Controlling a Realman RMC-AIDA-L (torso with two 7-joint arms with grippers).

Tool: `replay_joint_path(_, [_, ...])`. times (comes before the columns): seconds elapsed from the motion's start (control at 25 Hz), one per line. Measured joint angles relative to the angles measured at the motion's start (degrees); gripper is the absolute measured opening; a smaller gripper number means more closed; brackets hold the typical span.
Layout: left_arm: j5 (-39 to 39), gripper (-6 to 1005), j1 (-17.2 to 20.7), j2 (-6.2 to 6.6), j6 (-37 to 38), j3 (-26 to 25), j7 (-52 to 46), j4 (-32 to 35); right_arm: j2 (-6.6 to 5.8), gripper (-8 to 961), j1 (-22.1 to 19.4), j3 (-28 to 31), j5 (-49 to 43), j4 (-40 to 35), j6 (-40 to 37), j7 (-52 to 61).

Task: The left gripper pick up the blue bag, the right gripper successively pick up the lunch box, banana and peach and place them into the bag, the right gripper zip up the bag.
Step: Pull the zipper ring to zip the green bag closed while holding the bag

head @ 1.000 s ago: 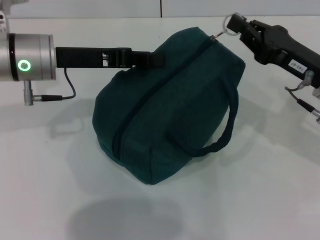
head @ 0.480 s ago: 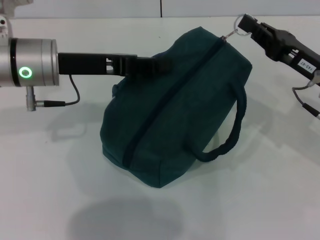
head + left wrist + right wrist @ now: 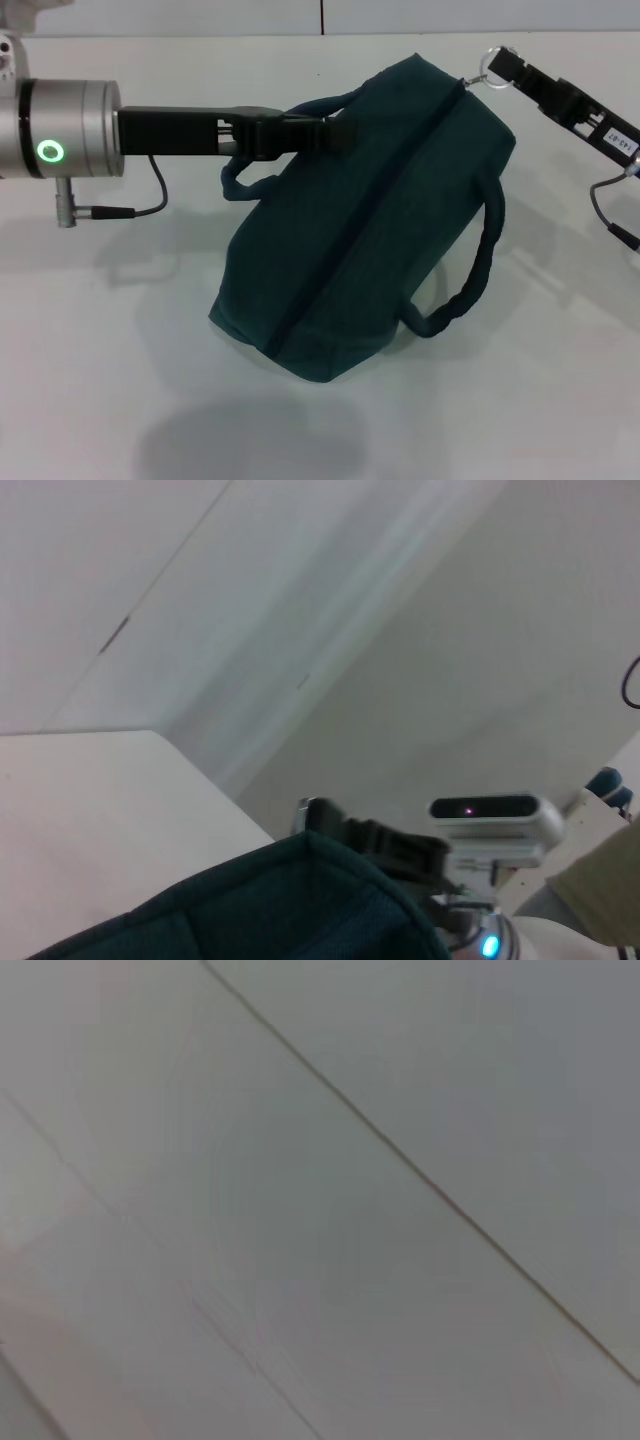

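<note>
The dark teal-blue bag (image 3: 370, 220) sits tilted on the white table (image 3: 110, 330), its zipper closed along the top. My left gripper (image 3: 335, 132) reaches in from the left and is shut on the cloth of the bag's top, lifting that side. My right gripper (image 3: 500, 66) is shut on the metal ring of the zipper pull (image 3: 487, 66) at the bag's upper right end. The near handle (image 3: 470, 270) hangs loose on the right side. The bag's top also shows in the left wrist view (image 3: 270, 905). Lunch box, banana and peach are out of view.
The right wrist view shows only a plain grey surface with a seam. A cable (image 3: 140, 200) hangs from my left wrist over the table. The table's far edge (image 3: 200, 36) runs behind the bag.
The bag has shifted right and tilted up more. The right gripper has pulled the zipper ring farther right. The far handle has come into view.
</note>
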Motion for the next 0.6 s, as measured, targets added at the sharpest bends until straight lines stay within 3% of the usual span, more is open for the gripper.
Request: replay_joint_path(0.6, [-0.99,46,0.1,-0.19,3.26,-0.01,2.49,-0.07,0.0,20,0.29,-0.34,0.38,0.98,4.45,1.3])
